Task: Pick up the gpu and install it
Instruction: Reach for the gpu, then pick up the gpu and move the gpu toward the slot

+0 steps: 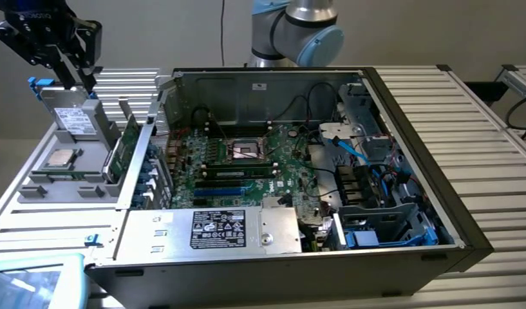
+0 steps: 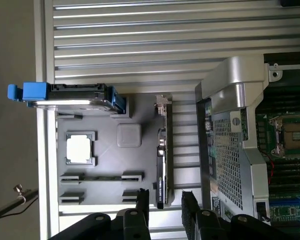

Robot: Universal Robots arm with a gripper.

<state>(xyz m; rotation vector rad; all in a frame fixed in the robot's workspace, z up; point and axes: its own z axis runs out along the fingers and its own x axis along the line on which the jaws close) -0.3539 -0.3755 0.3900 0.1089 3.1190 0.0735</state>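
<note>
The gpu [image 1: 120, 153] stands on edge in a slot of the grey parts tray [image 1: 82, 174], at the exterior view's left, beside the open computer case. In the wrist view the gpu [image 2: 161, 155] shows as a thin dark strip seen edge-on. My gripper [image 1: 80, 80] hangs high above the gpu, clear of everything. Its black fingers [image 2: 142, 205] stand apart with nothing between them, and the gripper [image 2: 165, 212] lines up over the card's near end. The green motherboard [image 1: 237, 161] lies inside the case.
A hard drive with blue tabs [image 2: 72, 97] stands in the tray [image 2: 105, 170], with a processor [image 2: 80, 148] lying flat beside it. The case's metal wall [image 2: 230, 150] rises right next to the gpu. Cables and drive bays [image 1: 375, 187] fill the case's other side.
</note>
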